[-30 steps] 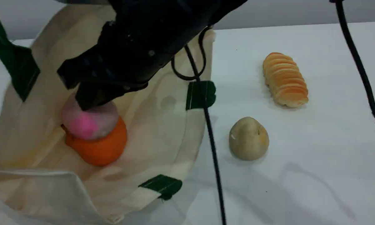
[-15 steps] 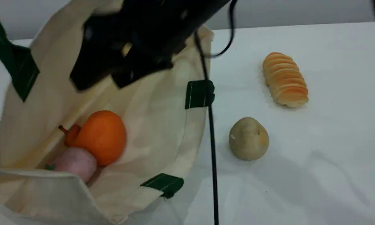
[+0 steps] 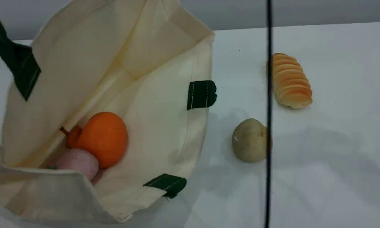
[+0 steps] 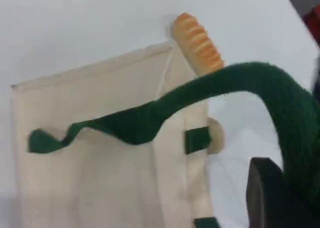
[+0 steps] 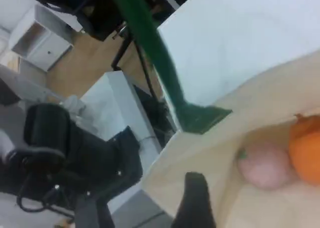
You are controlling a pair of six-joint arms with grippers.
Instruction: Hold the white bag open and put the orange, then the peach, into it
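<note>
we see the white bag (image 3: pixel 152 95) filling the left half of the scene, its mouth held wide and its far wall lifted up. inside it lies the orange (image 3: pixel 103 137), with its knob and stem pointing left. the peach (image 3: pixel 77 161) sits just near of it, touching it, partly hidden behind the bag's folded near rim. in the right wrist view both fruits show again, the peach (image 5: pixel 262 163) beside the orange (image 5: pixel 306 148) on the cream cloth.

the left hand (image 4: pixel 280 198) shows only one dark fingertip in its own view, pressed against the green strap handle (image 4: pixel 240 83), which arches up from the bag to that fingertip; we take the hand as clenched on that handle. the right hand (image 5: pixel 197 200) shows two dark fingertips above the bag's rim, with nothing between its fingers, so it is released and wide.

on the worktop (image 3: pixel 319 158) right of the bag rests a tan potato (image 3: pixel 248 141), and farther off a ridged bread roll (image 3: pixel 291 82). a black cable (image 3: pixel 268 126) hangs straight down across both.
</note>
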